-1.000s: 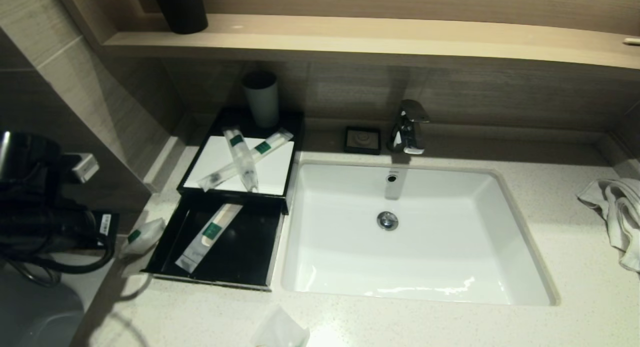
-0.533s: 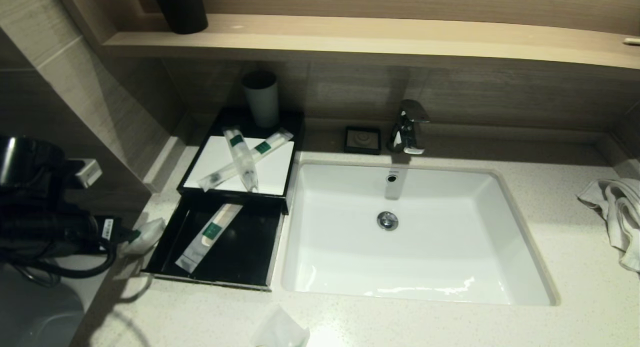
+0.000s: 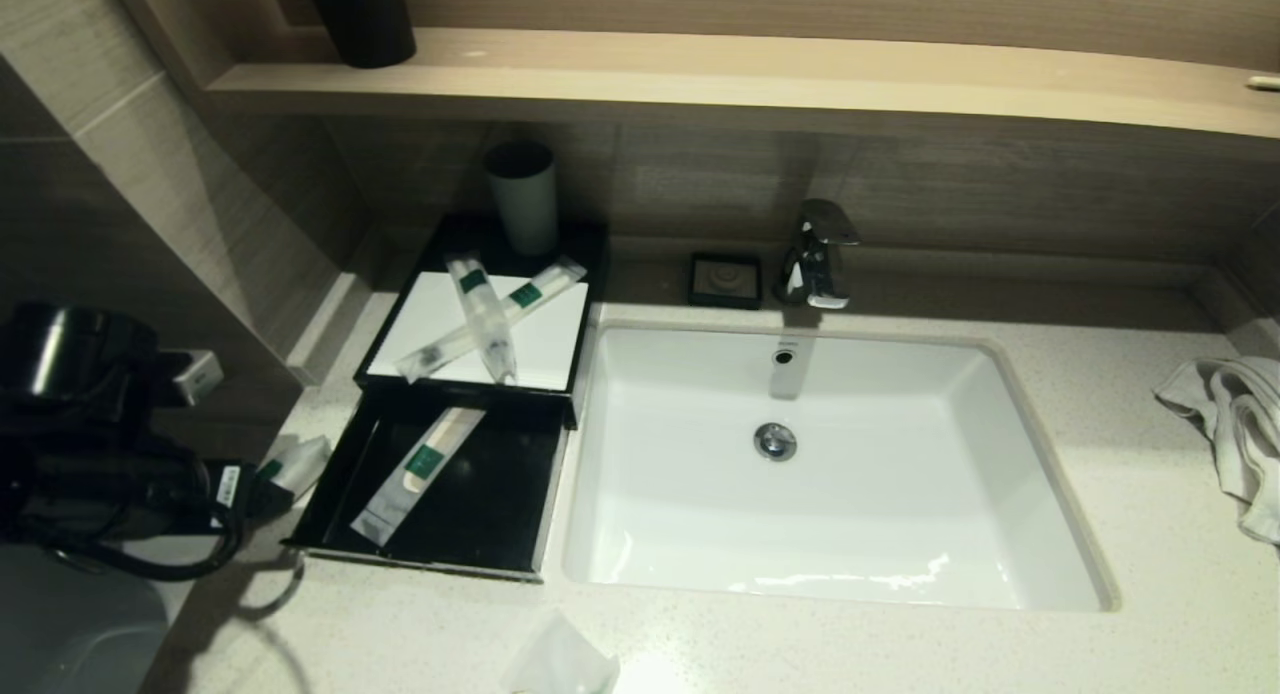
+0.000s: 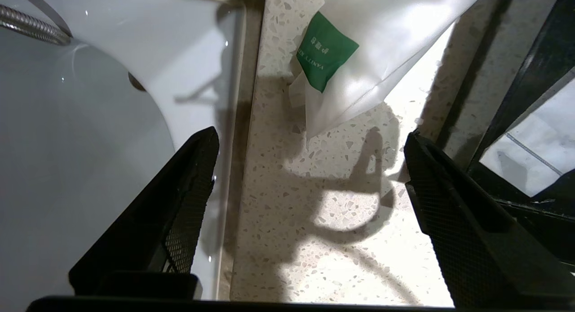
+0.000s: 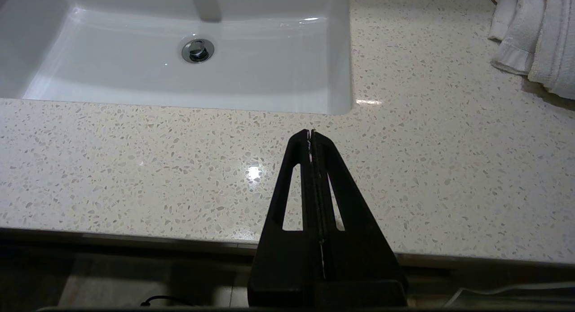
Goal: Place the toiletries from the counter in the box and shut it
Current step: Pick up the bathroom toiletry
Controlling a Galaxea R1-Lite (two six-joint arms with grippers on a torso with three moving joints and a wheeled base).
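Left wrist view: a frosted plastic sachet (image 4: pixel 382 55) is seen lying on the speckled worktop (image 4: pixel 314 240), and its green square label is printed with the words "VANITY KIT" above smaller characters that cannot be read. The left pincer (image 4: pixel 310 141) is held over the bare stone just short of the sachet, its two black, mesh-textured fingers (image 4: pixel 188 213) set wide apart with nothing between them. A glossy black box edge is seen beside one finger, and a smooth white curved surface beside the other.

In the head view, the same sachet (image 3: pixel 292 464) is found at 9 o'clock of the open black box (image 3: pixel 500 534), just beside its wall, with the left pincer (image 3: pixel 262 482) touching or nearly touching it. One long flat packet (image 3: pixel 415 474) with a green band is laid diagonally in the box's dark tray. Two more tube-shaped packets (image 3: pixel 490 314) are crossed on the white-lined lid section at 12 o'clock of the tray. Another crumpled clear sachet (image 3: pixel 558 659) is seen on the worktop's near edge, at 6 o'clock of the box. Open stone is left between that sachet and the box.

In the right wrist view, the right pincer (image 5: pixel 311 134) is parked over the worktop's near edge, fingers pressed together, with the rectangular white sink (image 5: pixel 332 55) at 12 o'clock and a folded white towel (image 5: pixel 534 37) at 2 o'clock.
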